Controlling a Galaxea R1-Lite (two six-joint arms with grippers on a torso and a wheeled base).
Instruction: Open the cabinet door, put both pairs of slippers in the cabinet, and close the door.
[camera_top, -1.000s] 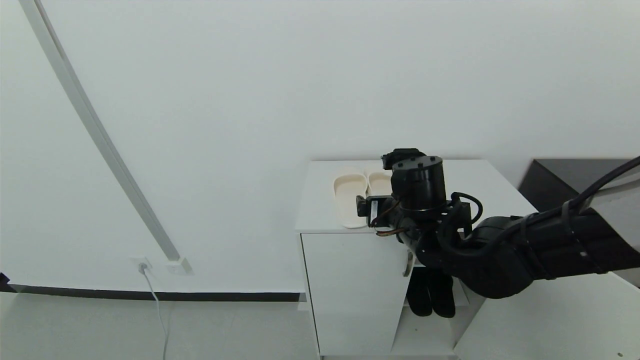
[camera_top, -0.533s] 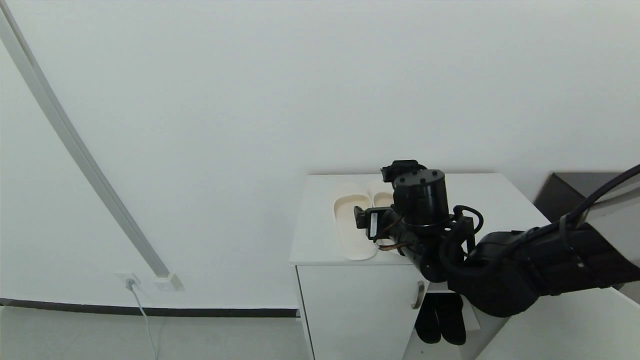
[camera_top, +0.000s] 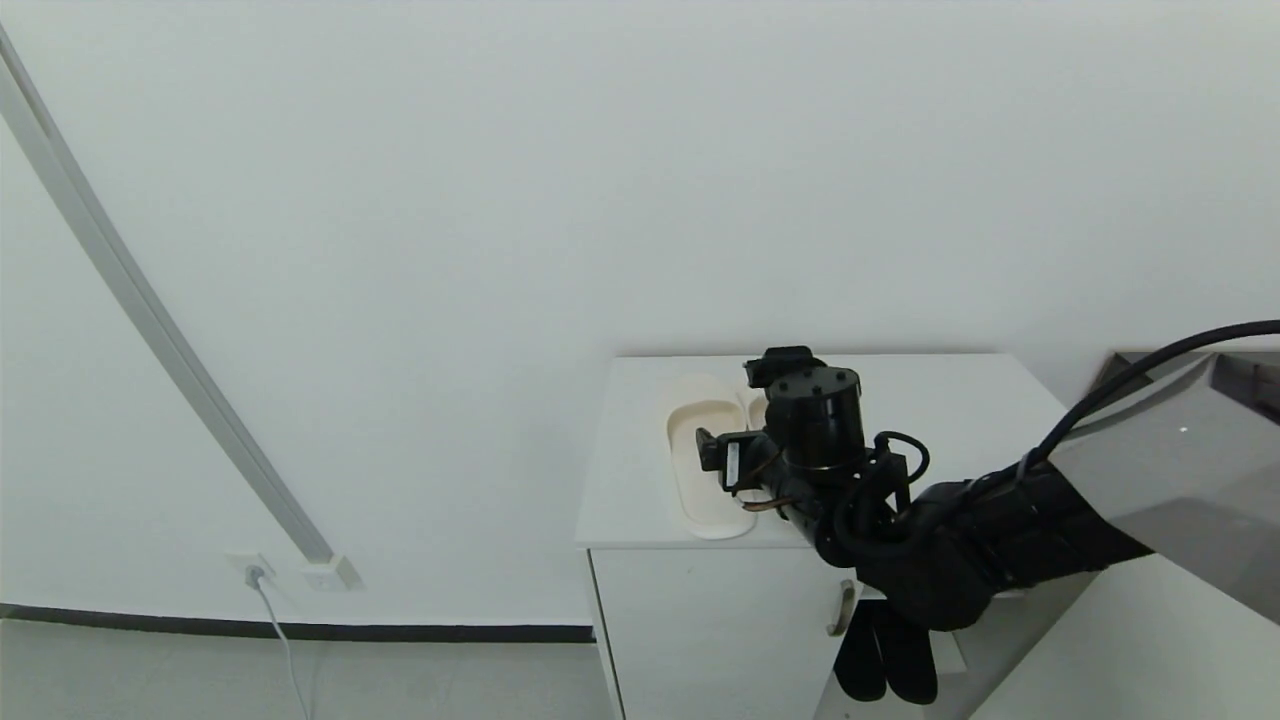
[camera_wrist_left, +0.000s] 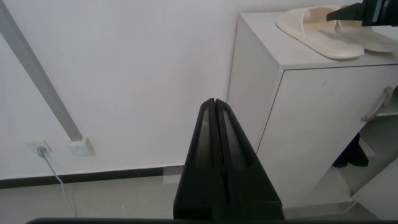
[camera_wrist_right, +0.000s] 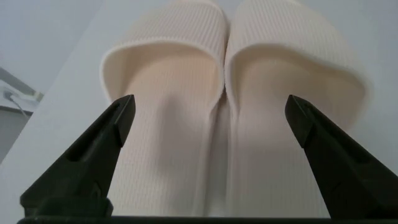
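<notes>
A cream pair of slippers (camera_top: 703, 470) lies side by side on top of the white cabinet (camera_top: 700, 620). My right gripper (camera_wrist_right: 209, 112) hangs open just above them, its fingers (camera_wrist_right: 118, 118) spread narrower than the pair (camera_wrist_right: 217, 93). My right wrist (camera_top: 815, 430) hides part of the right slipper. A black pair of slippers (camera_top: 885, 665) stands inside the cabinet's open right half. My left gripper (camera_wrist_left: 214, 101) is shut on nothing, to the left of the cabinet (camera_wrist_left: 311, 124).
The cabinet's left door with its handle (camera_top: 845, 607) is shut; the right door (camera_top: 1060, 660) swings open toward me. A wall socket and cable (camera_top: 250, 578) sit low on the wall at left. A dark box (camera_top: 1200, 365) stands right of the cabinet.
The head view has shifted, so the cabinet sits lower in the picture. My right arm has edged a little nearer over the cream slippers.
</notes>
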